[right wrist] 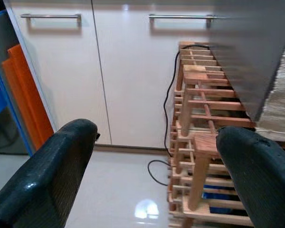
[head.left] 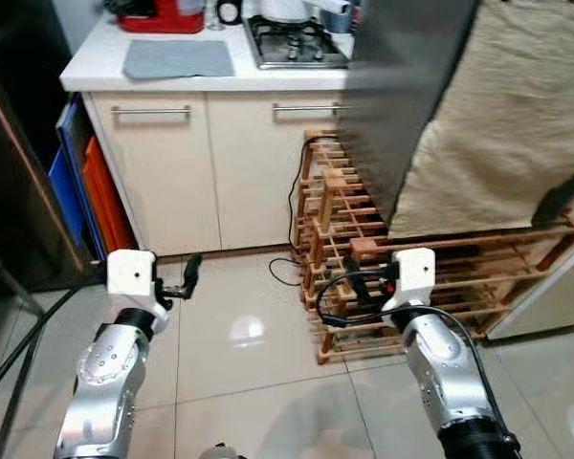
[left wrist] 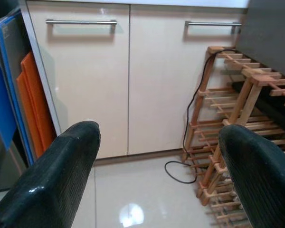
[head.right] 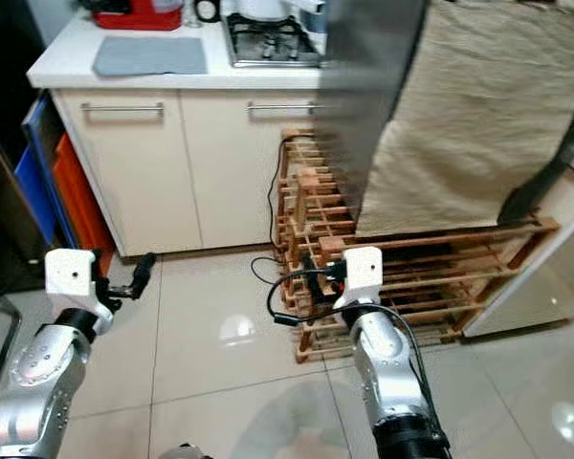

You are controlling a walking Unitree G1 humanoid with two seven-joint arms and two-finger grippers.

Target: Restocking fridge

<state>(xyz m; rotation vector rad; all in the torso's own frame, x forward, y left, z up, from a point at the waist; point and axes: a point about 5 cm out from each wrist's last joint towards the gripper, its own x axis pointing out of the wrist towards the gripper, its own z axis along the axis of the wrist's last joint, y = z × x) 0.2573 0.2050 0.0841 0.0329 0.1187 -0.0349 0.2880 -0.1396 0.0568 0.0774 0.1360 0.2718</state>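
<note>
Zero items in either claw: left gripper (head.left: 189,274) spread wide, empty; right gripper (head.left: 356,285) same, fingers (right wrist: 61,166) well apart, nothing between. Fridge door (head.left: 402,96) ahead and above right gripper, wooden rack (head.left: 364,249) just beyond its tips. Cabinet doors (left wrist: 128,76) ahead of left gripper. No stock item visible. Judgement: restocking not started or between items; pickup and loading remain.

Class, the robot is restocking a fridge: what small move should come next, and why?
Probably turn right toward the grey door. Both the left gripper and right gripper are open and empty, facing cabinets and a wooden rack.
</note>
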